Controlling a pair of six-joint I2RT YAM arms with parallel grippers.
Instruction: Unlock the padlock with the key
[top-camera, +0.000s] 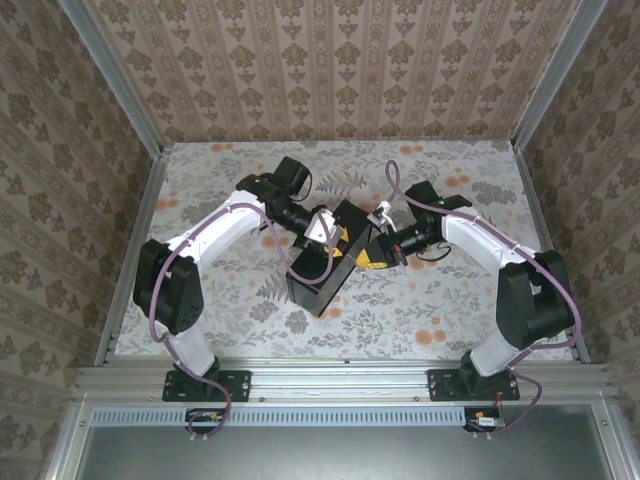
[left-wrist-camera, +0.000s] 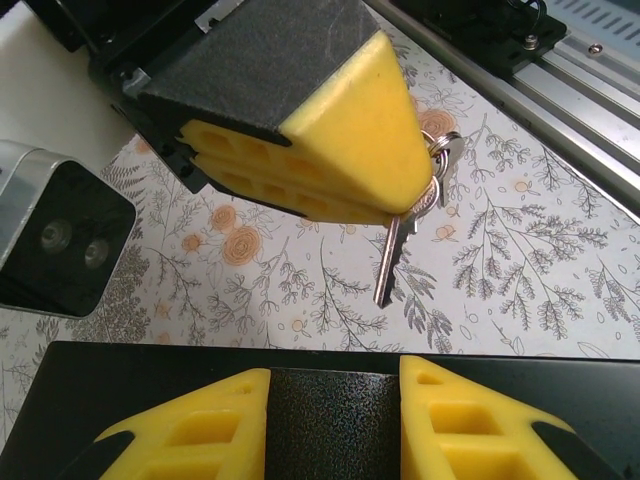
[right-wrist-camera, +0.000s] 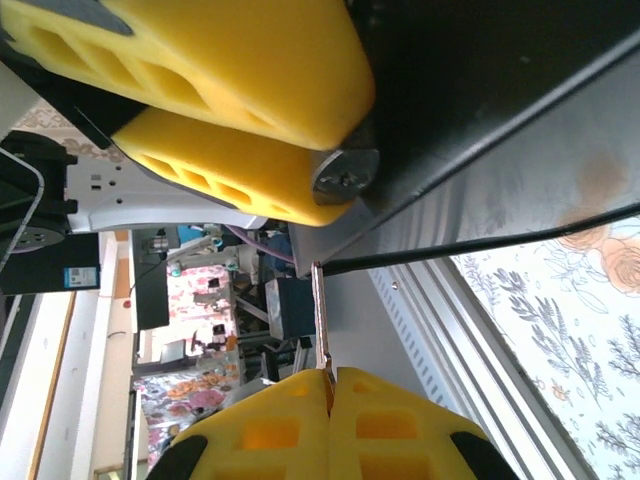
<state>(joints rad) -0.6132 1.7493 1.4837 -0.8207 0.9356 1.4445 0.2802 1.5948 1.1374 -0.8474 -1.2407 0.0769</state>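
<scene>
**Two-handed hold ahead of key insertion.** My right fingers (right-wrist-camera: 270, 430), two yellow foam-like wedges with moulded hollows, are pressed together on the head end of the key (right-wrist-camera: 320, 320). Its thin steel blade stands out beyond the tips, edge-on to my wrist camera. I judge the grip is taken there to leave the whole blade free for a keyhole. From the other wrist, the same key (left-wrist-camera: 388, 260) hangs below those pads, with a key ring (left-wrist-camera: 432, 165) and at least one more key bunched against them, slack and likely to swing. My left fingers (left-wrist-camera: 200, 435) stand partly apart and pinch the padlock between them, above the black box (left-wrist-camera: 330, 420). I read this as bracing, so that the padlock will not move when the key pushes. The padlock has a fine pebbled black coat and hard, straight edges. A round metal keyhole face (right-wrist-camera: 345, 175) shows at its end, just beside my left pads. The padlock is partly hidden by the pads. The blade tip lies near the box edge and is not in any lock that I can see. Beneath is the worktop (left-wrist-camera: 500, 250), a matt sheet printed with sprigs and orange flowers, bounded on the near side by a ribbed aluminium rail (left-wrist-camera: 560, 70).
</scene>
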